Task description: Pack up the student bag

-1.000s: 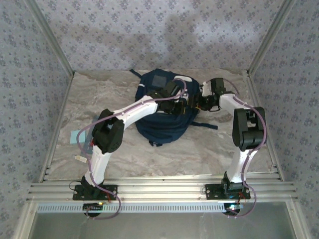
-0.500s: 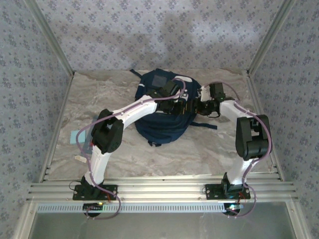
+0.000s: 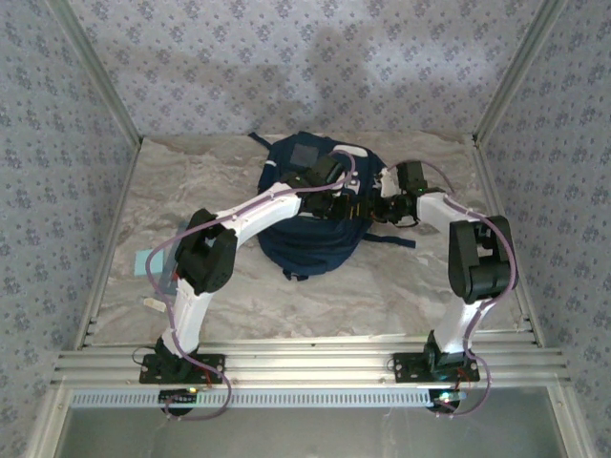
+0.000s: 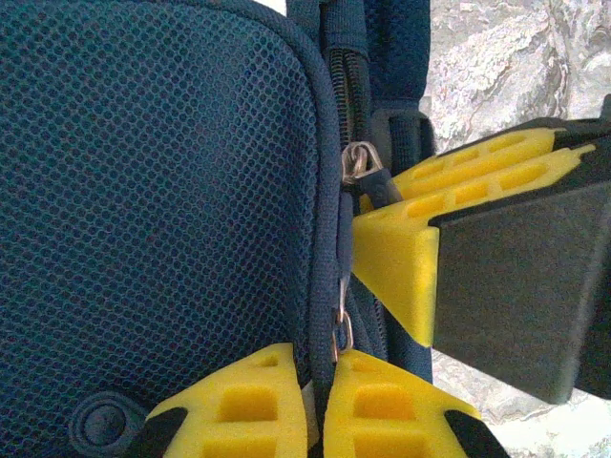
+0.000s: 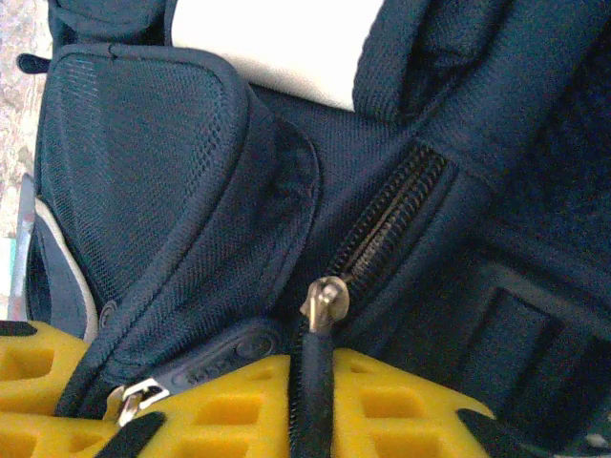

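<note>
No word, number or brand could be read anywhere. A dark rubber zip tab (image 5: 215, 358) on the student bag (image 3: 310, 224) carried raised marks that looked like lettering, seen in the right wrist view, but they were too blurred and too dark to make out. The grey patch (image 3: 307, 155) on the bag's top showed no legible print from above.

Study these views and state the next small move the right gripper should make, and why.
Probably draw the zipper pull along its zipper track. The right gripper seems shut on that pull, while the left gripper pinches the student bag at its pocket seam, steadying it.
</note>
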